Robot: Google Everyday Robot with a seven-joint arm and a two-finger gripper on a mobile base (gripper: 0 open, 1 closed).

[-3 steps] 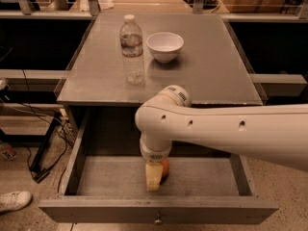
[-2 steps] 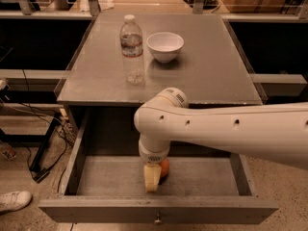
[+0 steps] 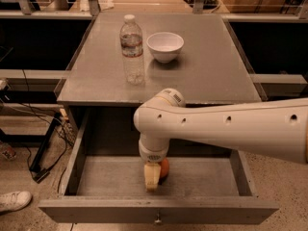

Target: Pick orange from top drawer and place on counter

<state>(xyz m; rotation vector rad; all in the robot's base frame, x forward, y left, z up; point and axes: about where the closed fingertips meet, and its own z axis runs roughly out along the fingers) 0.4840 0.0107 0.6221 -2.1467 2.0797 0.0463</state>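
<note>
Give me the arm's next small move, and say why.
Probably a short move down around the orange, fingers still open, before the grasp: the gripper sits low inside the open top drawer, against the orange, and the counter above has bare space near its front edge.

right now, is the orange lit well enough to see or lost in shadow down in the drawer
Camera view: the orange is dim but visible in the top drawer, partly hidden by the gripper down beside it; the drawer's back, under the counter, is darkest; the counter itself is brighter, with a soft shadow by the white bowl.
</note>
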